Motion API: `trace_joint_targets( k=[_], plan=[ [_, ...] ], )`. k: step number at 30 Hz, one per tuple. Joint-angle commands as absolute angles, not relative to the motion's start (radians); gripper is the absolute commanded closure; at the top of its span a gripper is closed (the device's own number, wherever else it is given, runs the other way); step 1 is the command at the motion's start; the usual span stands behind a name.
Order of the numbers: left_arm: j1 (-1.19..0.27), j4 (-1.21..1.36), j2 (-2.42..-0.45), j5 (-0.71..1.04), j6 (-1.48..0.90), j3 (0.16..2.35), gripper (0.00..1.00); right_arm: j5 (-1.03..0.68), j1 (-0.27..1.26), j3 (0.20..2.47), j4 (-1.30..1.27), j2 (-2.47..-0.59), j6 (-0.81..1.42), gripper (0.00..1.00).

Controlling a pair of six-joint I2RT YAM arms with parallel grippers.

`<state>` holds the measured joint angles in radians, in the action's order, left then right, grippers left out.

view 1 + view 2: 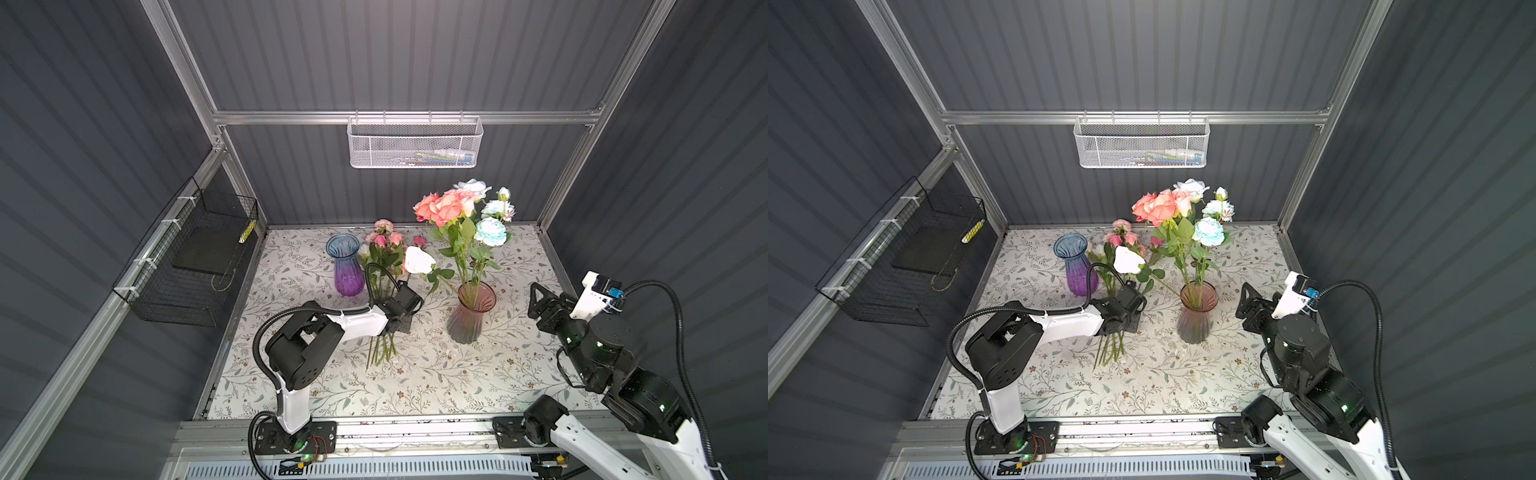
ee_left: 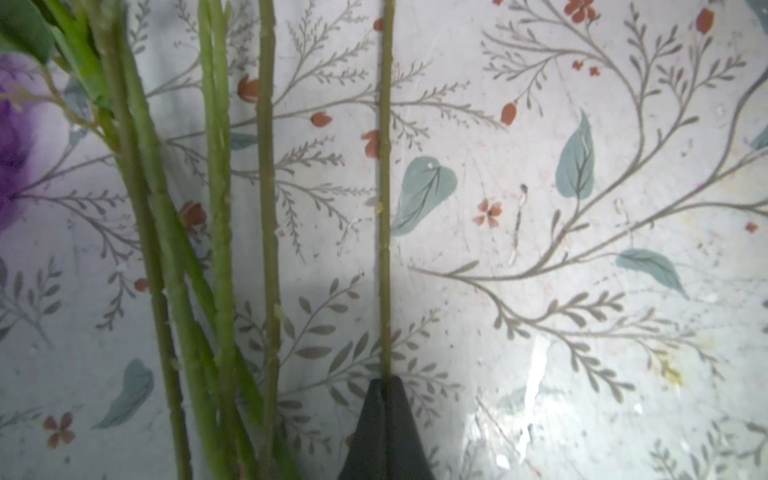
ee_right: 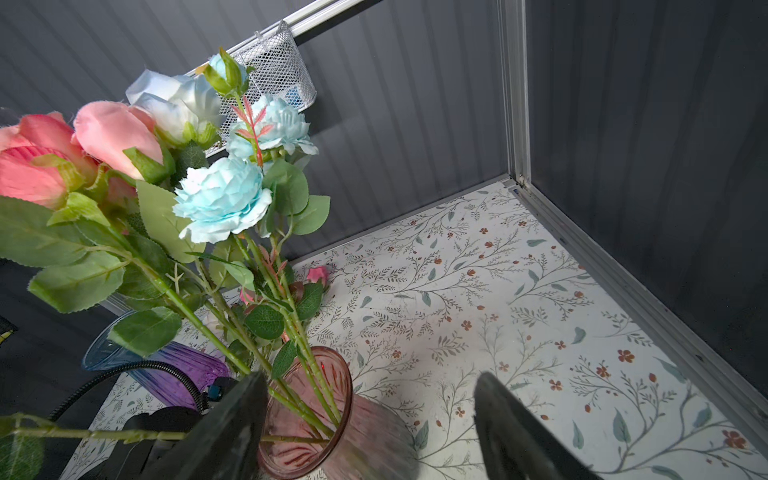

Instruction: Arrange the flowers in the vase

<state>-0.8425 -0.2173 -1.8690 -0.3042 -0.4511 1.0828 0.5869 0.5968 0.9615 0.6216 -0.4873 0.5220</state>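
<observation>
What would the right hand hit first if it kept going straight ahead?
Probably the pink vase, which sits just ahead of the open right hand, slightly to one side; depth is unclear.

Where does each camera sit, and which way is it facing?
Top views: high at the robot's end, looking down onto the floral table; left arm and right arm show.
Left wrist: on the left arm, facing down at green stems; left gripper shut on a single stem.
Right wrist: looking over the open right gripper at the pink vase.
Shared: both wrist views catch the purple vase.
</observation>
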Motion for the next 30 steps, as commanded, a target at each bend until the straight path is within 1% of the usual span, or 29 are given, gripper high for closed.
trace_joint_targets(
  k=[1, 2, 4, 6, 9, 13, 15, 20, 21, 22, 23, 27, 30],
  plan=[
    [-0.844, -0.352, -1.881, -0.211, -0.423, 1.107, 0.64, 0.61, 0.595, 0.945, 0.606, -0.484, 0.511, 0.2],
    [-0.844, -0.362, -1.877, -0.203, -0.398, 1.129, 0.56, 0.612, 0.595, 0.941, 0.606, -0.483, 0.512, 0.2],
    [-0.842, -0.389, -1.874, -0.209, -0.35, 1.182, 0.47, 0.621, 0.595, 0.929, 0.605, -0.474, 0.514, 0.2],
    [-0.828, -0.428, -1.892, -0.205, -0.305, 1.254, 0.45, 0.626, 0.594, 0.918, 0.601, -0.462, 0.514, 0.2],
    [-0.793, -0.491, -1.968, -0.185, -0.253, 1.396, 0.47, 0.637, 0.594, 0.905, 0.604, -0.449, 0.515, 0.2],
    [-0.735, -0.592, -2.126, -0.15, -0.208, 1.622, 0.55, 0.638, 0.593, 0.889, 0.621, -0.431, 0.532, 0.2],
    [-0.721, -0.644, -2.189, -0.182, -0.204, 1.701, 0.58, 0.634, 0.592, 0.879, 0.63, -0.418, 0.541, 0.2],
    [-0.7, -0.677, -2.255, -0.185, -0.186, 1.776, 0.59, 0.636, 0.593, 0.871, 0.66, -0.384, 0.553, 0.19],
    [-0.695, -0.674, -2.267, -0.164, -0.179, 1.78, 0.59, 0.635, 0.593, 0.871, 0.662, -0.378, 0.554, 0.19],
    [-0.69, -0.668, -2.28, -0.146, -0.176, 1.781, 0.61, 0.634, 0.594, 0.869, 0.665, -0.373, 0.557, 0.19],
    [-0.686, -0.667, -2.292, -0.134, -0.177, 1.786, 0.64, 0.634, 0.593, 0.868, 0.667, -0.369, 0.562, 0.19],
    [-0.681, -0.669, -2.324, -0.081, -0.175, 1.793, 0.89, 0.629, 0.593, 0.862, 0.674, -0.364, 0.573, 0.19],
    [-0.681, -0.66, -2.318, -0.027, -0.186, 1.789, 0.99, 0.634, 0.593, 0.858, 0.674, -0.361, 0.575, 0.19]
  ],
)
